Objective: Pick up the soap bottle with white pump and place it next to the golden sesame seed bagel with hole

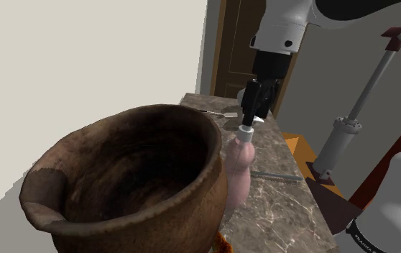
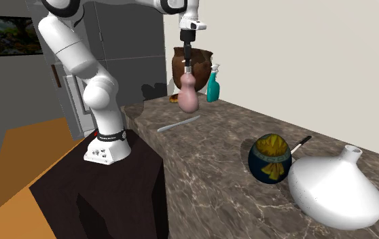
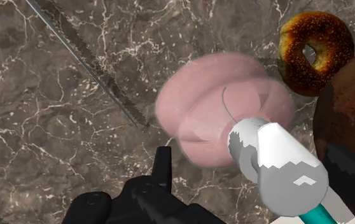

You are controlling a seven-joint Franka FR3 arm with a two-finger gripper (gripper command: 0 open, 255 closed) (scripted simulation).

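Rough brown pot point(image 1: 120, 180) sits closest in the shoulder view, rim uneven, standing at the bench's end by the wall corner. Marble-patterned bench point(image 2: 236, 129) is long and narrow, one long edge against the pale wall, the other facing the dark stand point(image 2: 100, 183). White arm point(image 2: 73, 41) goes up from the stand and over the pot end. White flask-shaped vessel point(image 2: 331, 193), wide base and short neck, stands at the opposite end, toward the second exterior view's right. Pink soap bottle point(image 2: 188, 96) stands upright below the jaws, on the pot end of the bench, just in front of the pot. Jaws are open around its white pump top. Its base rests on the bench. Dark blue egg-shaped ornament point(image 2: 269, 161) with a gold pattern stands just beside the white vessel. Teal spray bottle point(image 2: 212, 87) is upright at the wall-side edge, beside the pot. Bagel point(image 3: 335, 38), browned and seeded with its hole showing, lies flat on the bench just beside the pot, near the soap bottle but apart from it. Thin grey rod-like tool point(image 2: 179, 124) lies flat near the stand-side edge, between the pot end and the ornament.
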